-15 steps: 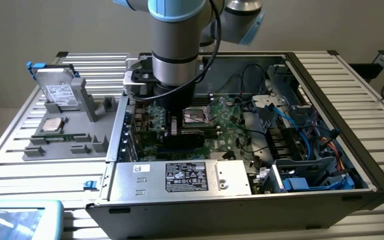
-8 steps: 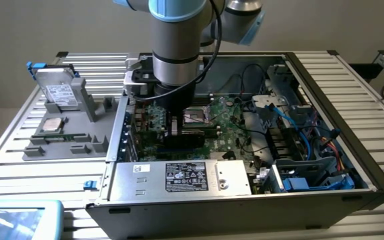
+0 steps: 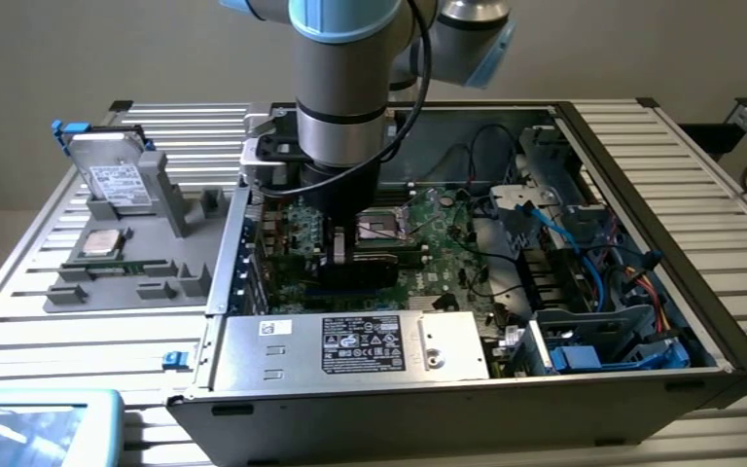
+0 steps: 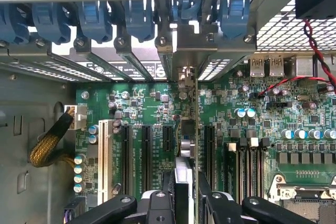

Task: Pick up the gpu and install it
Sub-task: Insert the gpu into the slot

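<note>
We see our arm (image 3: 338, 88) as a silver-grey cylinder with light-blue joint caps and a black band, a black cable looping at 3 o'clock; our gripper (image 4: 184, 203) has black linkages with silver screws.

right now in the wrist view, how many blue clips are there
6 blue clips, side by side in one row along the slot brackets. More may lie out of view.
</note>
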You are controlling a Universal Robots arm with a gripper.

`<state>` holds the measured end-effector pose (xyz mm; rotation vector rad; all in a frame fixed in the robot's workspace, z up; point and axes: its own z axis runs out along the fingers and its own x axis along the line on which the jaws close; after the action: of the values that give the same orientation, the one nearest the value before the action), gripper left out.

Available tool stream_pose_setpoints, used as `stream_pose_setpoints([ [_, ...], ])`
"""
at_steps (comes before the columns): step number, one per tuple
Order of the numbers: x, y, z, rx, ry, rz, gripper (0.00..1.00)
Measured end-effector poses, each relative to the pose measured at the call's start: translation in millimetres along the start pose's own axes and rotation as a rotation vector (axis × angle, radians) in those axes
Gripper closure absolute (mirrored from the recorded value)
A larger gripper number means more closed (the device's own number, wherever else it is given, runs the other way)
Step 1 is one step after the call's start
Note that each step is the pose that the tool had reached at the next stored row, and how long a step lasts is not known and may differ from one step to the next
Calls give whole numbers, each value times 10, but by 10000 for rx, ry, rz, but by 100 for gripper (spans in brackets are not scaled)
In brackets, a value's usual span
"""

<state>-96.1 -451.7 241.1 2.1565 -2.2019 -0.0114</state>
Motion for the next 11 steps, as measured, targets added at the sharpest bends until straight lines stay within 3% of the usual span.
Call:
stream_pose_setpoints([
  [11,0,-13,-1,-1,-9,2,72],
])
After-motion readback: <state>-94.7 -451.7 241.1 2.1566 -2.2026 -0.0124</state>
